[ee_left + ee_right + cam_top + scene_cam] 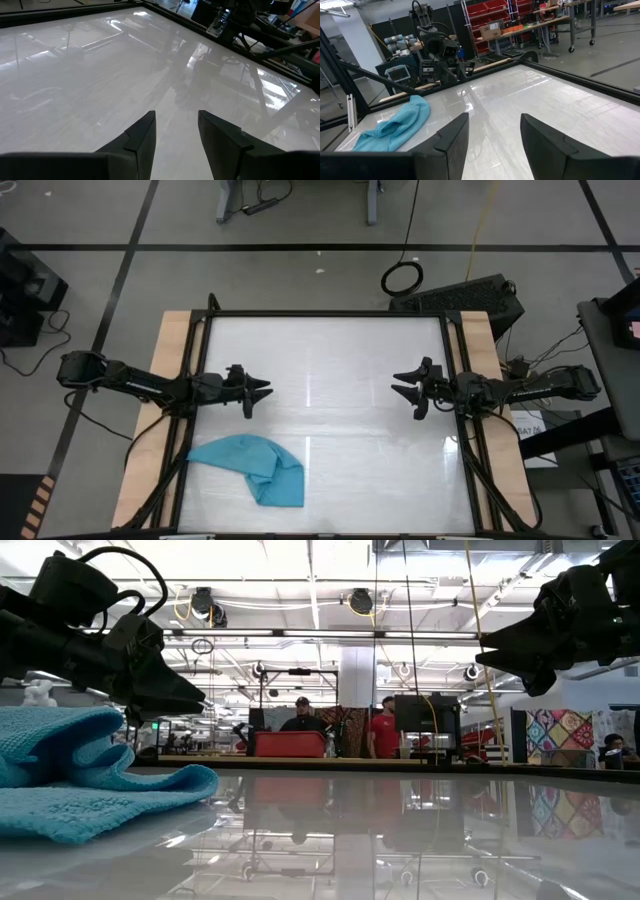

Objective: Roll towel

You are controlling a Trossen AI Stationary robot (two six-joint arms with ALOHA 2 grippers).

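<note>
Teal towel (250, 469) crumpled near table's (340, 480) front left corner. Left gripper (262, 391) and right gripper (397, 389) hovering apart above the middle, fingers parted, holding nothing

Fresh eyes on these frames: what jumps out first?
The teal-blue towel, lying crumpled and unrolled near the table's front-left corner, is the only colour on the glossy white top. Above it, the left gripper and right gripper hang open over the left and right sides, facing each other, holding nothing.
</note>
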